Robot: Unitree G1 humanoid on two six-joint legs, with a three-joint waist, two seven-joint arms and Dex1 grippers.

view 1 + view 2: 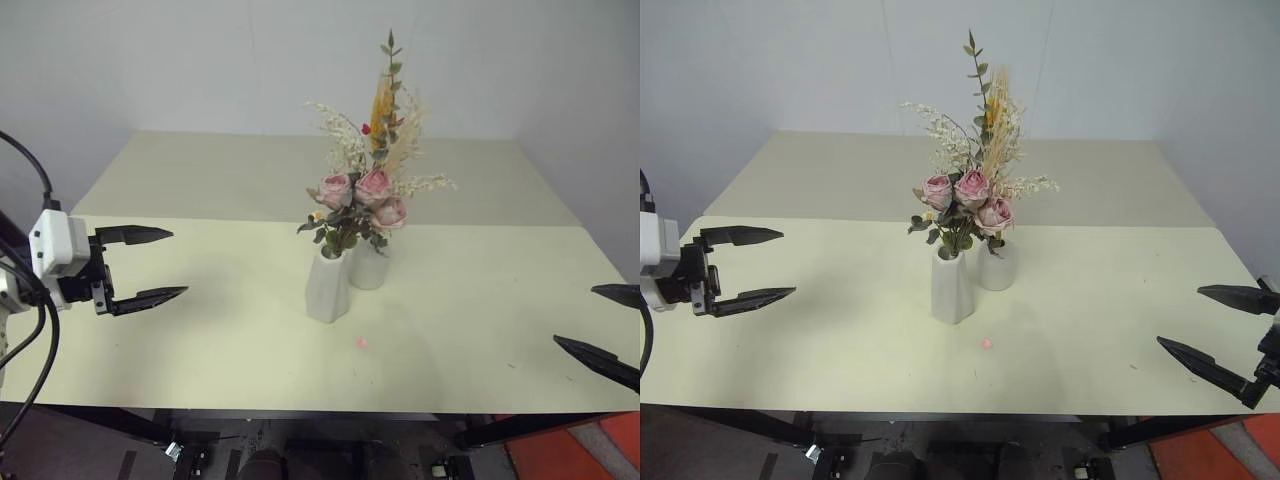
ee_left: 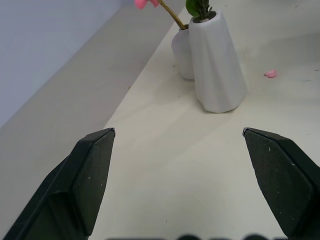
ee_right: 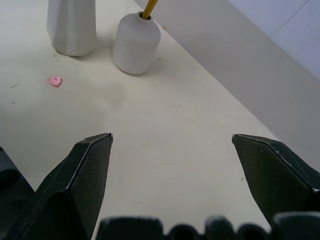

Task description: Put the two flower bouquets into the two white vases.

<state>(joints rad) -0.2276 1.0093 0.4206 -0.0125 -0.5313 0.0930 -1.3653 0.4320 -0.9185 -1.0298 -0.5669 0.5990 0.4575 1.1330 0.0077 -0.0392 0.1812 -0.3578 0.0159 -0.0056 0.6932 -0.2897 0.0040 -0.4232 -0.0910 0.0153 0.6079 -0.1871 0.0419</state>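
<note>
Rose bouquet point(image 1: 358, 195) sits in the tall tapered vase point(image 1: 328, 285), golden dried stalks point(image 1: 388, 115) in the rounded vase point(image 1: 369, 265), mid-tabletop point(image 1: 200, 340). Left claw point(image 1: 148, 265) and right claw point(image 1: 608, 325) gape wide, empty, well apart. Those stems look light and brittle; grip low, gently.

The robot's left gripper point(image 1: 150, 265) sits at the left side of the view, its two black fingers point(image 1: 135, 236) spread wide apart and pointing toward the middle, one above the other, holding nothing. A white wrist block with black cables sits behind it. The right gripper point(image 1: 1200, 320) reaches in from the right edge, its slim black fingers also wide apart, pointing inward, empty.
</note>
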